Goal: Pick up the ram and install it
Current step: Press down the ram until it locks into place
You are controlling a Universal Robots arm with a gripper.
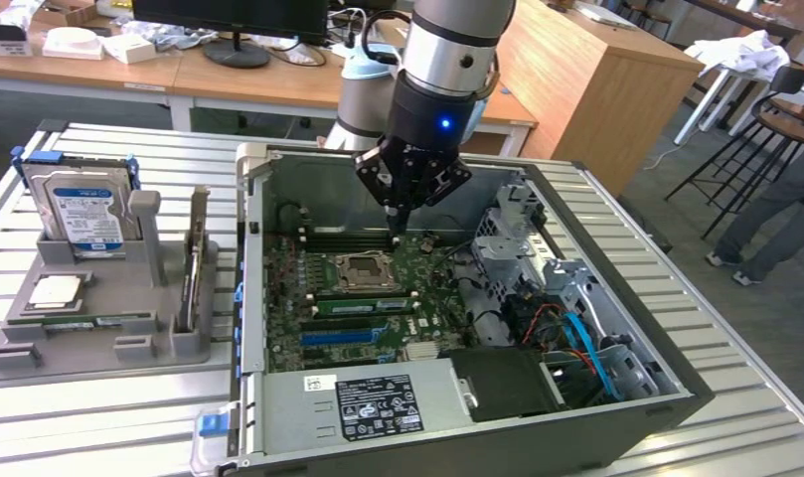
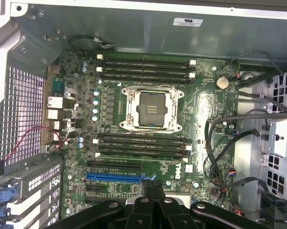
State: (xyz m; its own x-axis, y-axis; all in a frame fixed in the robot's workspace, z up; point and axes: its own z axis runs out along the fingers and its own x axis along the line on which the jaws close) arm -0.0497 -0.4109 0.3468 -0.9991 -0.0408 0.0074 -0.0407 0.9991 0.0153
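While the tool (image 1: 397,227) hangs inside the open computer case (image 1: 667,383), its fingers are pressed together, and I see nothing clamped between them. In the wrist view the tool (image 2: 153,190) shows as two dark fingers meeting. Beyond them are the motherboard (image 2: 205,102), the empty CPU socket (image 2: 151,108) and the dark memory slots (image 2: 143,149).

The ram (image 1: 110,320) is not near the tool. It lies well apart from it, toward the exterior view's left and outside the case wall, on edge in the groove behind the empty front blocks of the grey holder (image 1: 90,348) on the worktop (image 1: 110,417). In the same holder the hard drive (image 1: 80,204) stands behind the ram, the CPU chip (image 1: 55,290) lies just beside it, and the expansion card (image 1: 190,268) stands on the side nearer to the tool.

The long axis of the ram runs across the exterior view, from left to right. As far as I can judge, this is about the same direction as the memory slots under the tool. So the important relation is this: the stick is to the side of the tool and beyond the case wall, not beneath it. By my judgement the pick-up is not yet done.
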